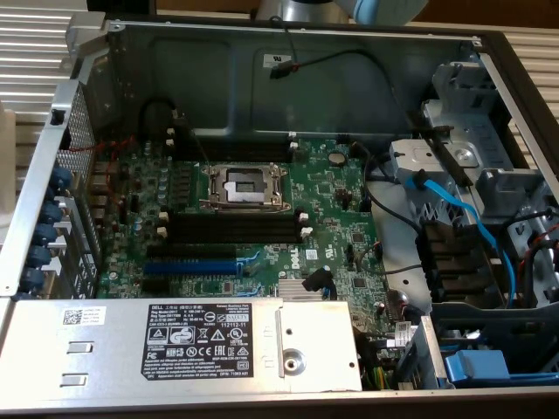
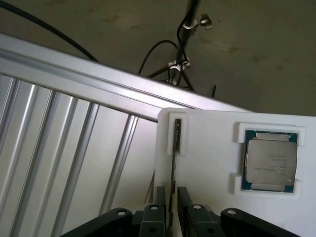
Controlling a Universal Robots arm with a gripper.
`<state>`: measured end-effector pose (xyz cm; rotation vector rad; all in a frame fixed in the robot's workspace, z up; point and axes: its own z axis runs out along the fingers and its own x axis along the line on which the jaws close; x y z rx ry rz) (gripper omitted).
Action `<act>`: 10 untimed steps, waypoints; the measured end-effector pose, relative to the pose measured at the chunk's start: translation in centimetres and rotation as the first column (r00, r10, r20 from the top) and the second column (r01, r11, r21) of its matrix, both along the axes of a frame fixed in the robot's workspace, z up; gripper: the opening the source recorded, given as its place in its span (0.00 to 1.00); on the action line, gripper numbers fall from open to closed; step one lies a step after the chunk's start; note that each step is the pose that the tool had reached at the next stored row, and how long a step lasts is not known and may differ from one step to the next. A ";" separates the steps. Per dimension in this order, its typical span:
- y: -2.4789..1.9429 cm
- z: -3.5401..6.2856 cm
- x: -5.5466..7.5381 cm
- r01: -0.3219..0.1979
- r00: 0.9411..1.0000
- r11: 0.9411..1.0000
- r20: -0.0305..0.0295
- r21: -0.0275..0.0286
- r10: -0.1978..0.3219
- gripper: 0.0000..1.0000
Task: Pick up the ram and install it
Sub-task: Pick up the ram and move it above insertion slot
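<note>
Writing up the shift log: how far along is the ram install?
Done: nothing installed; the black slots stand empty. In hand: the open tool straddles the ram, which stands on edge in its white holder. Left: gripping, lifting, seating it.

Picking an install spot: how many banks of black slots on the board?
2. One bank above the CPU socket in the exterior view, the other bank below it. None look hidden.

1. Exterior view: soft, even light from above; board (image 1: pixel 341 196) evenly lit, no hard shadows.
2. Case back wall (image 1: pixel 349 96): dull grey, shaded under its top rim.
3. Slats (image 1: pixel 26 44), exterior view's left: washed out to near white.
4. Wrist view: white tray (image 2: pixel 212 148) bright; floor (image 2: pixel 98 29) dim; hand (image 2: pixel 171 217) dark, near silhouette.
5. Chip lid (image 2: pixel 271 160): faint sheen.
</note>
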<state>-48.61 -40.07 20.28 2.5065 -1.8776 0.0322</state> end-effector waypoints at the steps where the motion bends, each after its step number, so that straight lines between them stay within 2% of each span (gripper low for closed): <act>1: 0.00 0.00 0.0 0.000 1.000 1.000 0.000 0.000 0.000 0.24; 6: 0.02 -0.05 0.0 -0.001 1.000 1.000 -0.001 0.001 0.001 0.24; 7: -0.01 -0.06 0.0 -0.001 1.000 1.000 -0.002 0.005 0.001 0.24; 10: -0.15 -0.05 0.0 -0.001 1.000 1.000 -0.004 0.023 0.001 0.24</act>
